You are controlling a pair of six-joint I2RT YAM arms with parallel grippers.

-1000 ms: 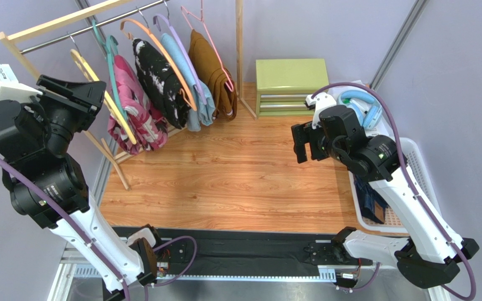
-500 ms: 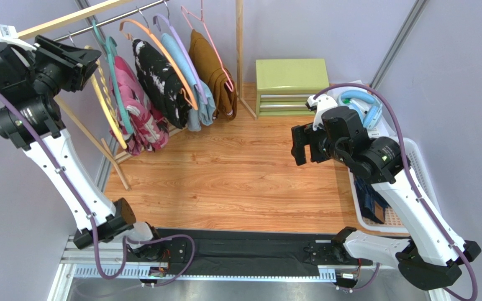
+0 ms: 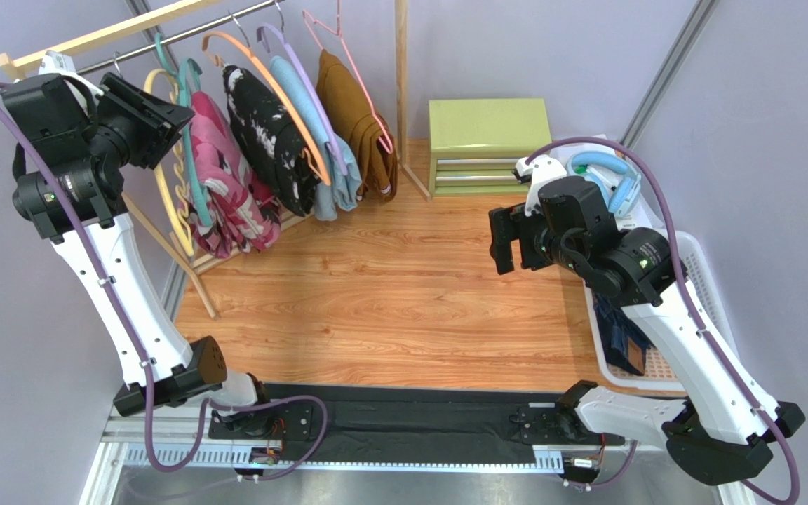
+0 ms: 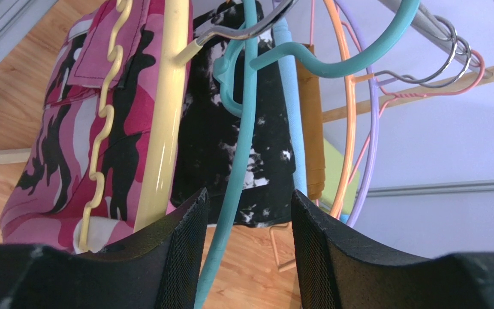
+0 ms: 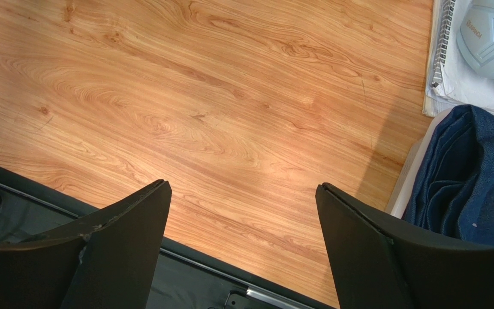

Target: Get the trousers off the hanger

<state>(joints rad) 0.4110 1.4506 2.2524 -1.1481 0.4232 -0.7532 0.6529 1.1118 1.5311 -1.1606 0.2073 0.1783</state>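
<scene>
1. Left claw [image 4: 246, 196] up at the clothes rail [image 3: 166, 42], fingers [image 4: 179, 257] moderately parted, clamped on nothing.
2. In the gap between those fingers: the long bar of a teal hanger [image 4: 246, 129], nearer the left finger than the right. Touching or not, impossible to tell.
3. Just beyond the left finger: a yellow hanger [image 4: 166, 129] with a wavy inner edge.
4. Right behind it: the pink camouflage trousers [image 4: 56, 148], folded and hanging at the rail. Which hanger bears them, unclear.
5. Straight ahead of the gap: a black garment with white splotches [image 4: 256, 141].
6. Past the right finger: a sliver of brown garment [image 4: 311, 129], then an orange hanger [image 4: 352, 129] and a purple hanger [image 4: 373, 129], side by side.
7. Right claw [image 5: 242, 187] well apart from the rail, poised above bare wood of the counter [image 5: 198, 96], fingers spread wide, nothing between them.
8. Off to that claw's right-finger side: the navy trousers [image 5: 468, 174], crumpled in a white basket [image 3: 698, 263], on no hanger and untouched by the claw.
9. Farther out on the same side, past the basket's end: a pale blue rounded object [image 5: 488, 32] on something white.
10. At the back of the counter, between the two claws though nearer the right one: a green drawer box [image 3: 487, 142].
</scene>
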